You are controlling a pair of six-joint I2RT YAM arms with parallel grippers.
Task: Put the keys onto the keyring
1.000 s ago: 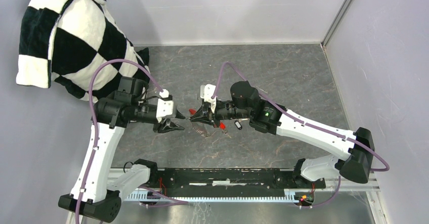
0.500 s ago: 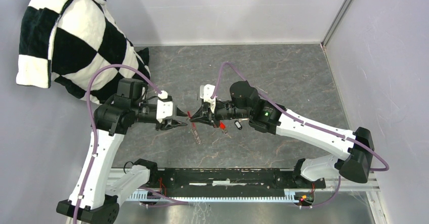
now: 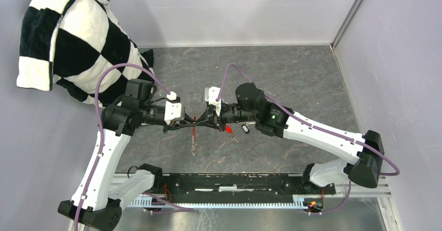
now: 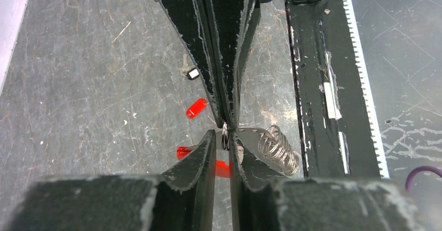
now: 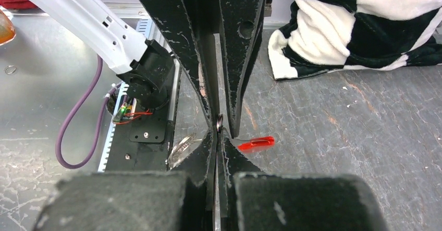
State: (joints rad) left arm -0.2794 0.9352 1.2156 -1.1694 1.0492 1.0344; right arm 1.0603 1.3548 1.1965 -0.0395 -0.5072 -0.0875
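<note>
Both grippers meet tip to tip above the middle of the table. My right gripper (image 3: 201, 122) (image 5: 219, 133) is shut on the thin silvery keyring (image 5: 219, 121). My left gripper (image 3: 188, 125) (image 4: 224, 135) has its jaws drawn in around the same ring (image 4: 225, 135) from the other side. The long red fob (image 3: 194, 131) (image 5: 256, 143) and a silvery coil (image 3: 194, 146) (image 4: 279, 148) hang below the ring. The red-headed key (image 3: 228, 129) (image 4: 197, 107) and the black-headed key (image 3: 245, 129) (image 4: 192, 73) lie on the table under the right wrist.
A black-and-white checkered cloth (image 3: 73, 38) is heaped at the far left. A black rail (image 3: 224, 184) with a toothed strip runs along the near edge. Grey walls close the back and right sides.
My left gripper has moved right and closed its open jaws onto the ring held by the right gripper. The fob and coil have swung left and now hang straight down.
</note>
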